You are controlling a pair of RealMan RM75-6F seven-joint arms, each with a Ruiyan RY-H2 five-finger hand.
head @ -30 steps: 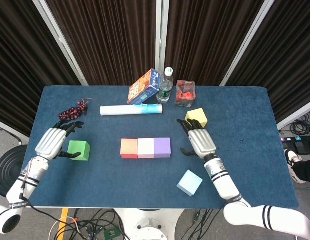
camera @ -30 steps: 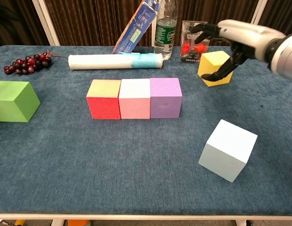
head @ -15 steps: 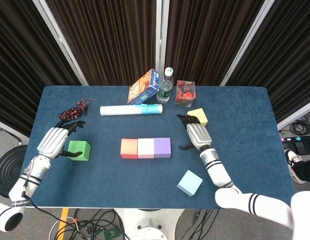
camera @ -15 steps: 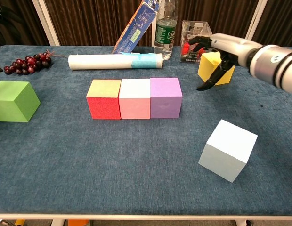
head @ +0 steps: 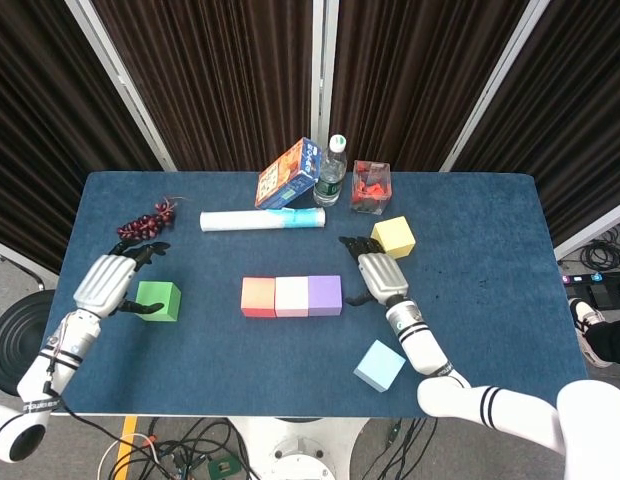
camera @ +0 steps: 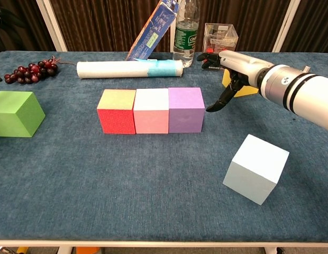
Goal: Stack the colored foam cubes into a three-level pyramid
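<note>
Red (head: 258,296), pink (head: 291,296) and purple (head: 324,295) cubes form a touching row mid-table; the chest view shows the same red (camera: 116,111), pink (camera: 151,110) and purple (camera: 186,109) cubes. My right hand (head: 375,275) hovers open just right of the purple cube, holding nothing. In the chest view the right hand (camera: 233,69) partly hides the yellow cube (camera: 249,91), which lies behind it (head: 394,236). A light blue cube (head: 379,365) sits near the front edge. My left hand (head: 105,282) hovers open beside the green cube (head: 158,300).
Along the back stand a leaning blue-orange box (head: 288,173), a water bottle (head: 332,170) and a clear container of red pieces (head: 370,186). A white paper roll (head: 262,219) lies in front of them, and grapes (head: 148,222) lie at the back left.
My right hand has drawn away from the yellow cube and moved left, toward the purple cube. The left hand and all cubes have stayed put.
</note>
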